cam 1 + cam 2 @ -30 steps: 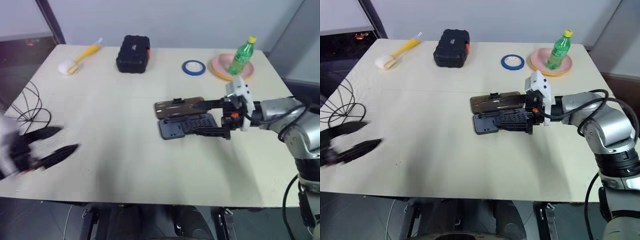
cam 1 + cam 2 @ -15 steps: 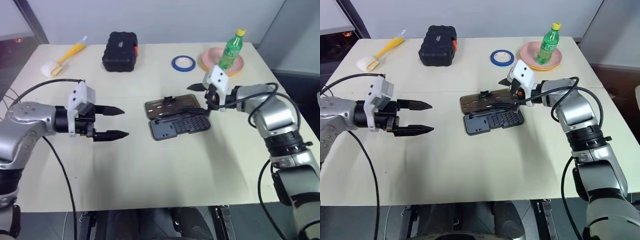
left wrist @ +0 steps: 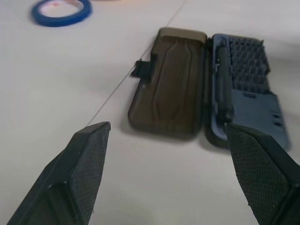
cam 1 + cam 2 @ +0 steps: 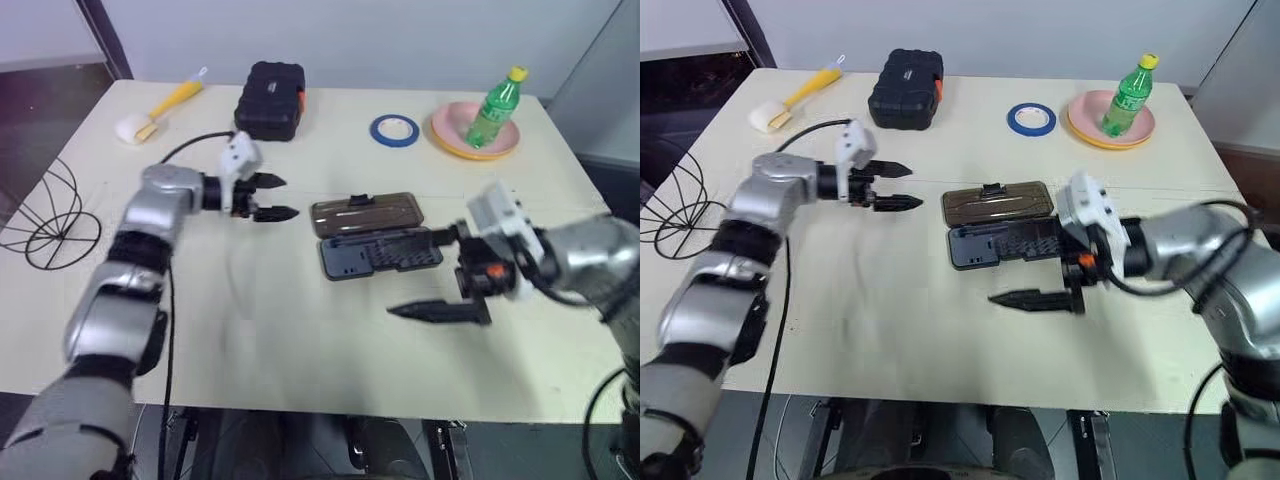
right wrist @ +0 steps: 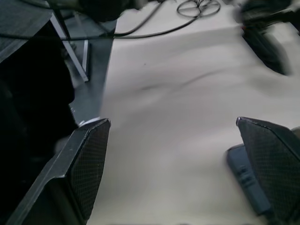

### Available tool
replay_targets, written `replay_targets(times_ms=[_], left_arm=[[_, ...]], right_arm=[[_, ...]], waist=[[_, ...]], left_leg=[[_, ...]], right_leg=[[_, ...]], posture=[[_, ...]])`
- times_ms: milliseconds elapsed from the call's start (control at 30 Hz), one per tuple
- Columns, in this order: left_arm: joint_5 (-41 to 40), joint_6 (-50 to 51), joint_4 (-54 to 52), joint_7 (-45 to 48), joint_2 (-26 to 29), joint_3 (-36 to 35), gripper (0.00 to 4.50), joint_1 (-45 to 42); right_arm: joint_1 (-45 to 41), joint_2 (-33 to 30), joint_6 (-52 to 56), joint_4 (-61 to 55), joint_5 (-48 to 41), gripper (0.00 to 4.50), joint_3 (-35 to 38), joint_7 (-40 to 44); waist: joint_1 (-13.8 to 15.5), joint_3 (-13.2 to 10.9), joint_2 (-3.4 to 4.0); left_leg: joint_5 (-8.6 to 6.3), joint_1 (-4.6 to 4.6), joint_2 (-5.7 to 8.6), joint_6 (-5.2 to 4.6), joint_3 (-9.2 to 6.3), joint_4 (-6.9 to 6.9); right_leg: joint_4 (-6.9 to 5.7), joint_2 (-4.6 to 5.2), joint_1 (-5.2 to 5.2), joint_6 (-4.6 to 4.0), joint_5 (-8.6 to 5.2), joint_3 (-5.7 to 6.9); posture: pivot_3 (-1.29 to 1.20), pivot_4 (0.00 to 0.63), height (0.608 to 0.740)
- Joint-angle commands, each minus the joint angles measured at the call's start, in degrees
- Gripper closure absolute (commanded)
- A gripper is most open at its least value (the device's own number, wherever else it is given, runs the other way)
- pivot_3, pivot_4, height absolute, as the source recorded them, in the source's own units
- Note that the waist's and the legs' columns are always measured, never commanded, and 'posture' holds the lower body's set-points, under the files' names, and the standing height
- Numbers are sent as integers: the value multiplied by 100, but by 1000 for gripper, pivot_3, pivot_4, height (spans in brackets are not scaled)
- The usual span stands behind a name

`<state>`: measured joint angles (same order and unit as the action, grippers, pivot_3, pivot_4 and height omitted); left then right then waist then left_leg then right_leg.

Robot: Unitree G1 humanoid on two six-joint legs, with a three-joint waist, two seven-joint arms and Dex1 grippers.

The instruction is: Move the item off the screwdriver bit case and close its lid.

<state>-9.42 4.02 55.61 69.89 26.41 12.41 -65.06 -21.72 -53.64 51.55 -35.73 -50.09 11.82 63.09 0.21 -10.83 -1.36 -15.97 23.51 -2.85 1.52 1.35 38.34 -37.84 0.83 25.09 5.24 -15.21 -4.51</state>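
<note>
Left eye view: a pale rectangular table [image 4: 250,310] is seen, the largest thing present. At its left edge the wire globe [image 4: 45,225] is found, resting partly over the rim and well apart from the case. Near the middle the screwdriver bit case [image 4: 380,252] lies fully open and flat, its grey-blue tray of bits nearer the robot and its smoky-brown lid [image 4: 363,212] folded out on the far side, the black latch tab pointing toward the far edge. A chunky black box [image 4: 268,102] is set near the far edge, a yellow-handled brush [image 4: 160,112] to its left. On the far right a pink plate [image 4: 447,135] is occupied by an upright green bottle [image 4: 494,110], with a roll of blue tape [image 4: 395,130] beside it. The left gripper [image 4: 278,197] is held just left of the lid, fingers spread and nothing grasped. The right gripper [image 4: 425,275] is held by the tray's right end, fingers wide apart and likewise unladen.
</note>
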Motion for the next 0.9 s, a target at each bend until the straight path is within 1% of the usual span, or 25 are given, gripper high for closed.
replay_targets(times_ms=[33,100,200,333,400,467,500,567,633,667,733,800,900], left_arm=[[436,-670,1014,-223,-329,-39,443,-559],[645,-901,1423,-484,-509,-71,443,-737],[941,-971,1865,-1040,-863,-102,443,-932],[1195,-955,2074,-1415,-1032,-174,443,-998],[1221,-880,2116,-1373,-1091,-255,443,-999],[1189,-856,2105,-990,-1137,-335,443,-996],[1245,-882,2093,-896,-1150,-326,443,-990],[1508,-904,2092,-1092,-1158,-185,443,-959],[1924,-730,2131,-1779,-1154,56,443,-923],[1993,-521,2155,-2021,-1166,53,443,-922],[1921,-163,2157,-2163,-1195,-111,443,-956],[1713,247,2124,-2052,-1227,-338,443,-1020],[1629,855,2052,-1979,-1280,-490,443,-1050]], right_arm=[[383,-101,375,-782,-901,0,926,-786],[610,-132,479,-1037,-1230,0,1207,-1223],[1185,-131,554,-1517,-1942,0,1854,-2183],[1733,-302,403,-1812,-2637,0,2306,-2957],[1991,-386,302,-1918,-2868,0,2483,-3263],[2200,-446,191,-1988,-3028,0,2583,-3548],[2299,-475,127,-2021,-3090,0,2624,-3656],[2426,-529,-4,-2063,-3177,0,2650,-3805],[2490,-586,-123,-2085,-3184,0,2617,-3898],[2509,-611,-177,-2085,-3127,0,2578,-3919],[2557,-634,-275,-2057,-3031,0,2496,-3938],[2596,-629,-369,-2019,-2949,0,2425,-3936],[2563,-607,-515,-1959,-2884,0,2272,-3915]], waist=[[-22,-1,-2],[-72,-1,-2],[-94,-1,-4],[-102,-2,-5],[-104,-2,-5],[-95,-1,-6],[-90,0,-7],[-84,0,-7],[-86,0,-7],[-93,0,-8],[-97,2,-12],[-106,2,-12],[-104,2,-11]], left_leg=[[0,0,0,0,-3,0],[0,-2,0,-1,-6,0],[0,-4,0,-1,-11,-2],[0,-4,0,-1,-11,-2],[0,-5,0,-1,-12,-2],[1,-5,-1,-1,-12,-2],[1,-5,-1,0,-12,-2],[1,-5,0,0,-11,-1],[1,-6,0,0,-12,0],[1,-8,0,0,-12,0],[1,-13,0,-1,-14,0],[1,-16,0,-1,-14,0],[1,-17,0,0,-15,0]], right_leg=[[-2,-2,0,0,0,0],[-7,-4,0,0,0,-1],[-13,-4,-1,0,0,-1],[-14,-5,-1,1,0,-2],[-16,-5,-1,1,0,-1],[-16,-5,-1,1,0,-2],[-16,-5,-2,1,0,-1],[-16,-5,-4,1,0,-1],[-15,-5,-6,1,0,-1],[-15,-5,-7,2,0,-1],[-16,-6,-12,2,0,-2],[-16,-7,-16,2,0,-1],[-17,-9,-16,2,0,-1]], posture=[[0,150,737],[0,150,737],[0,150,737],[0,150,737],[0,150,737],[0,150,737],[0,150,737],[0,150,737],[0,150,737],[0,150,737],[0,150,737],[0,150,737],[0,150,737]])
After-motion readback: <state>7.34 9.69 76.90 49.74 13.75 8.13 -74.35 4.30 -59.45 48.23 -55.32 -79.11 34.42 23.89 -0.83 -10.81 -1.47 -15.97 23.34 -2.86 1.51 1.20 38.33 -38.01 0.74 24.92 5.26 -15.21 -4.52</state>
